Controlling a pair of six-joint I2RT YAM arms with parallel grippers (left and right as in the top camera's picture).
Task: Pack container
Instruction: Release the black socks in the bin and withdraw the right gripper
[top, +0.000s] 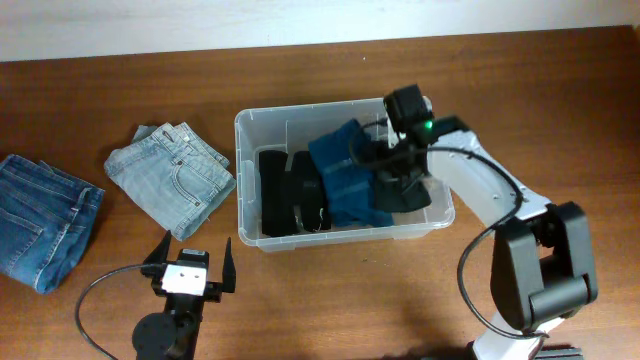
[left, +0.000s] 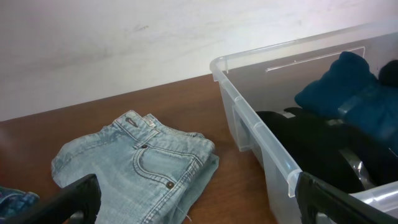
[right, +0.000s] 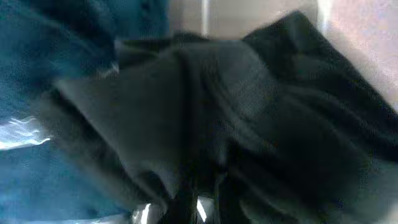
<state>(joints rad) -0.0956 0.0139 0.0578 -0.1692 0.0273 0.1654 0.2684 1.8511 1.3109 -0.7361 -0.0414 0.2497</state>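
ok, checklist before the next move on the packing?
1. Right gripper inside container: ok.
2. Right grip on dark cloth: cannot tell, the fingers are blurred in the wrist view.
3. Left gripper open, outside the container: ok.
4. Light jeans packed: not ok, folded on table left of the container.
5. Dark jeans packed: not ok, at the far left edge.

No readable text, brand, number or sign in any view. Wall of the container (left: 249, 124): nothing legible. Button and rivets on the light jeans (left: 140, 168) may be stamped; too small to tell.
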